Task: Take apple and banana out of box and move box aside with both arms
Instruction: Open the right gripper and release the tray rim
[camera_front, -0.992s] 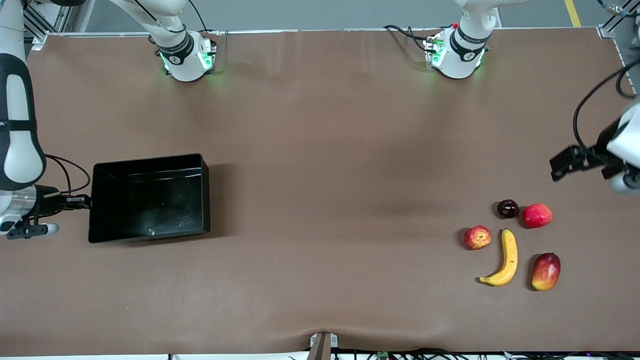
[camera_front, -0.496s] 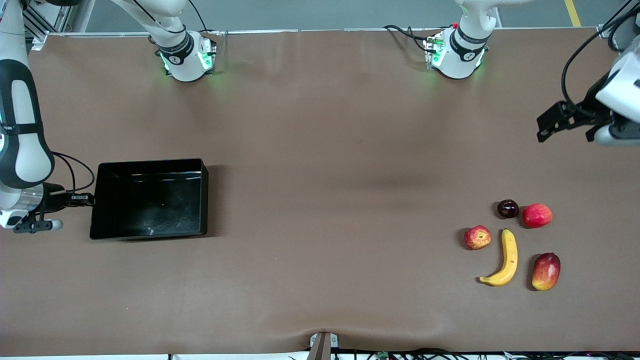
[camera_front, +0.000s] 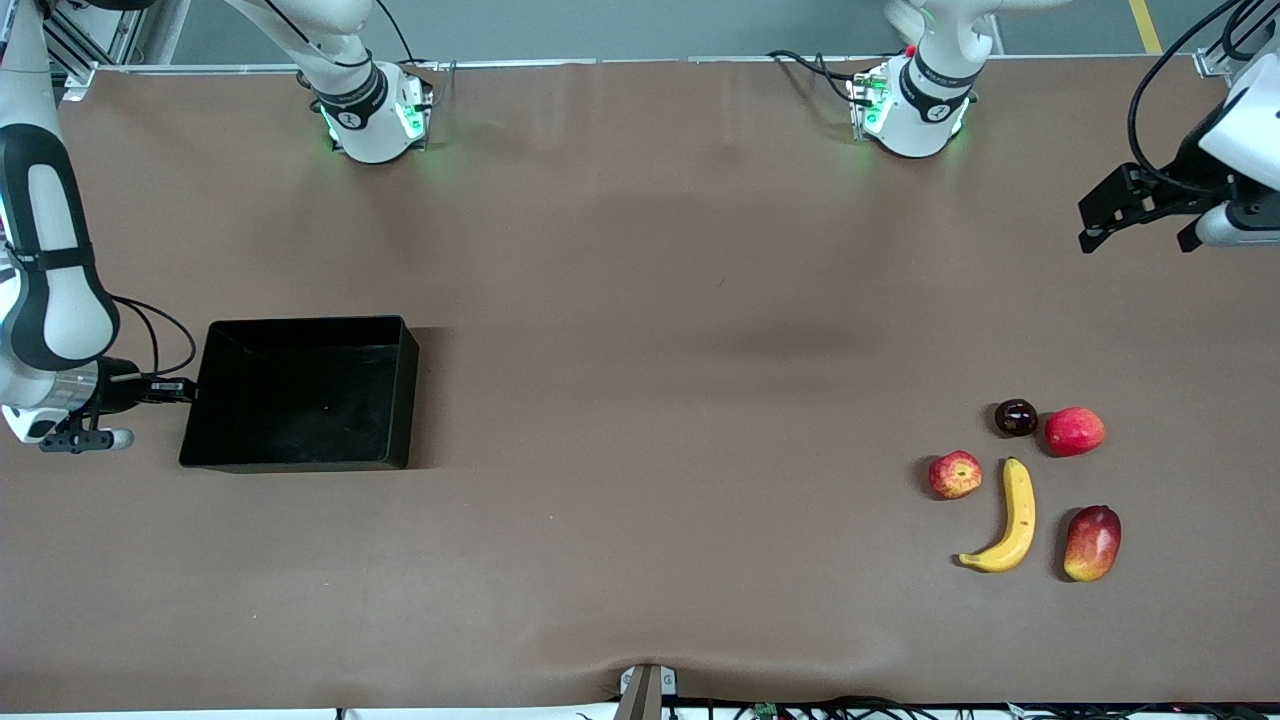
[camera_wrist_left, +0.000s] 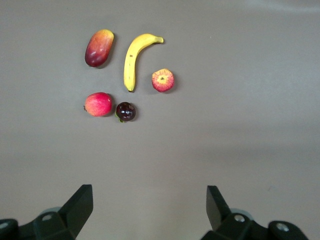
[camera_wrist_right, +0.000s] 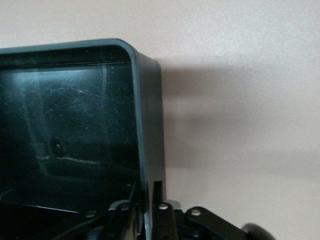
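Brown matting (camera_front: 640, 330) covers our table. Right gripper (camera_wrist_right: 146, 210) pinches the glossy black box (camera_front: 300, 395) wall; left gripper (camera_wrist_left: 149, 210), fingers spread, hangs above. Banana (camera_front: 1010, 520) at the apple's (camera_front: 955, 474) four o'clock.

So there's one banana (camera_front: 1008, 521), two apples (camera_front: 955, 474), one mango (camera_front: 1091, 542), one dark little fruit (camera_front: 1016, 417), and one black box (camera_front: 299, 394).

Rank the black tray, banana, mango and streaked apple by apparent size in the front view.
Largest to smallest:
1. black tray, gripped at its wall by the right gripper
2. banana
3. mango
4. streaked apple
The left gripper hangs open above bare table, waiting.
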